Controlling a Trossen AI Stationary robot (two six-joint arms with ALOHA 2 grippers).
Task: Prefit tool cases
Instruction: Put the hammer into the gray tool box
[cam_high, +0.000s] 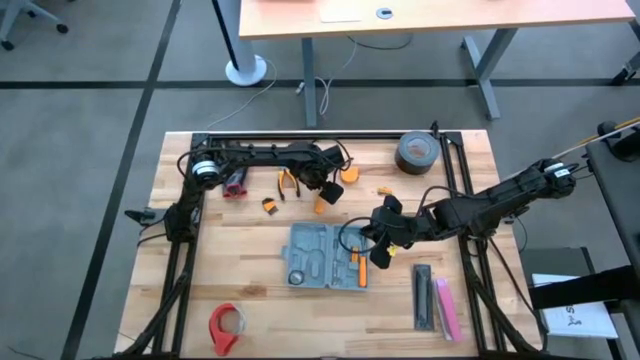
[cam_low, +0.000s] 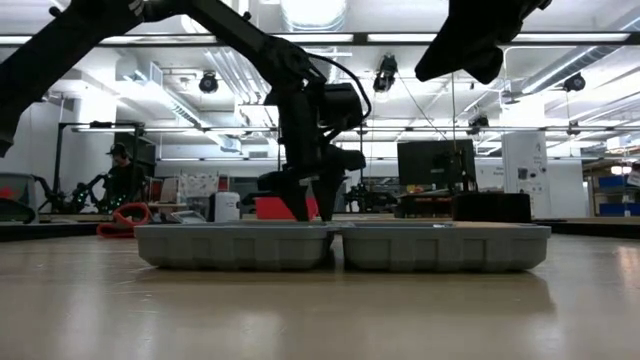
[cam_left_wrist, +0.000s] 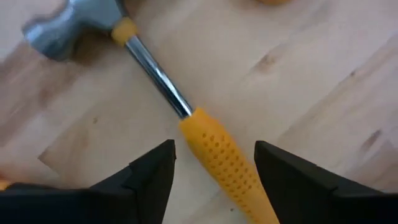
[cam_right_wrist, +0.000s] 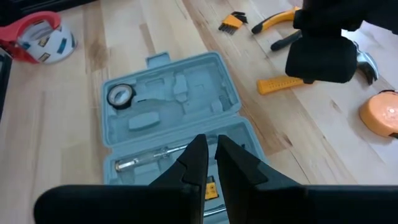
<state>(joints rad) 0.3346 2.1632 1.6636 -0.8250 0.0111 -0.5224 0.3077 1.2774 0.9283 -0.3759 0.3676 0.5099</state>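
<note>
Overhead, the tool case is seen lying open and flat near the middle of the wooden surface, with both halves spread side by side. The left claw is positioned at the far side of the surface, above a hammer with a yellow handle. The right claw is positioned over the case's right edge. A grey tape roll, a red tape dispenser, pliers and narrow black and pink bars are also laid out.

In the low view, the case is shown as two shallow trays resting level on the surface. The left claw is seen reaching down behind it.

In the left wrist view, the fingers are spread wide on either side of the hammer handle; no contact is visible, so nothing is judged to be held.

In the right wrist view, the right claw is pinched nearly shut with what seems to be something small between the fingers, directly above the tray, where a screwdriver and a small round tape measure are already seated.

The case is judged to be light, rigid moulded plastic, likely to slide on the smooth wood if pushed sideways. It is best gripped at an outer rim or the handle bump, or pressed from above while tools are seated.
</note>
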